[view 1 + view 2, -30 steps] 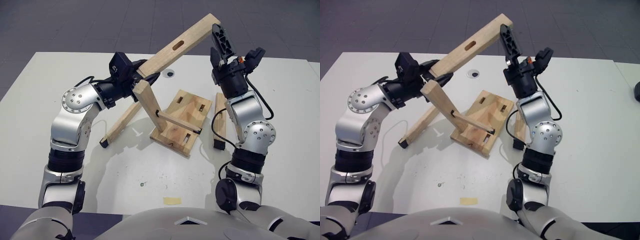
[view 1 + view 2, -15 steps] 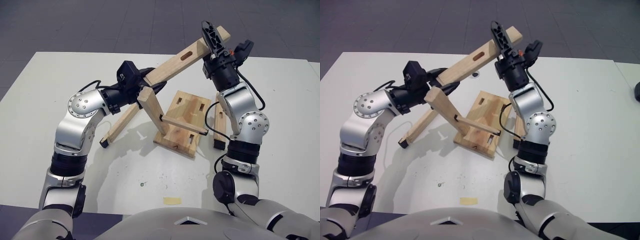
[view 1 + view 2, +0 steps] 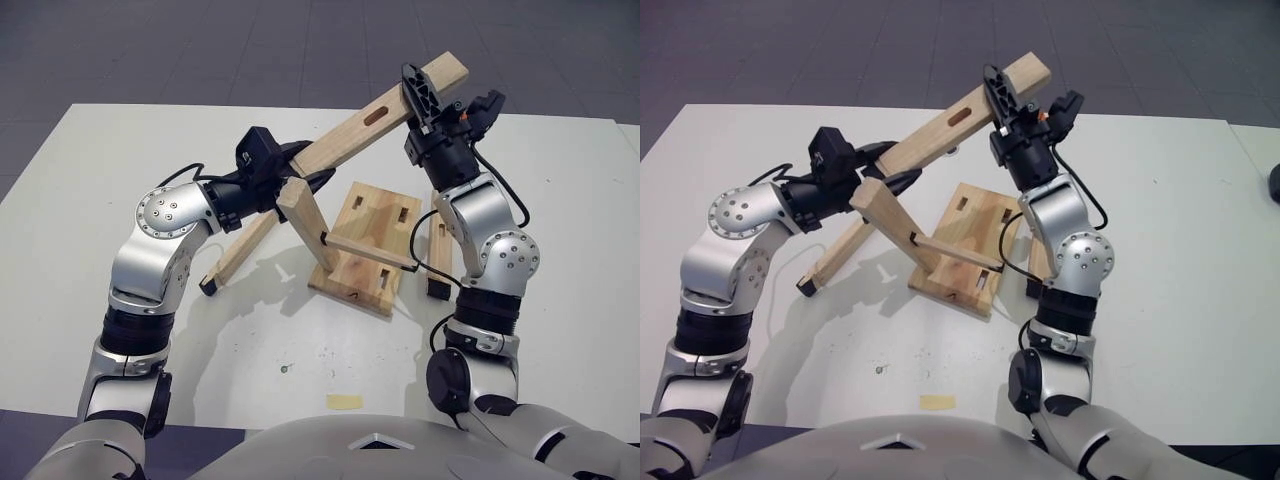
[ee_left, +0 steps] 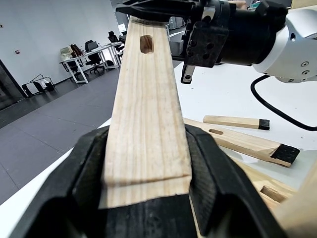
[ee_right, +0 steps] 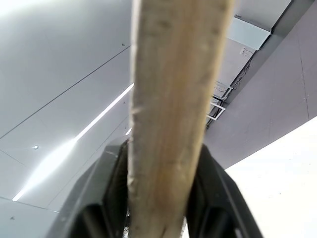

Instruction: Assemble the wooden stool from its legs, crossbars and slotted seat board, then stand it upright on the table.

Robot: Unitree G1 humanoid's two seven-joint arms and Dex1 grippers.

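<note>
Leg (image 3: 370,115): held aslant above the board (image 3: 380,225). Left gripper (image 3: 312,166) clamped its lower part and right gripper (image 3: 424,96) its top, and wood hid the right gripper's far finger. Spare leg (image 3: 438,250) lay just right of the board.

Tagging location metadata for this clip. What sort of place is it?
Probably an open-plan office or lab floor. A white table stands on grey floor tiles, desks and office chairs sit in the background, and strip lights run along the ceiling.
</note>
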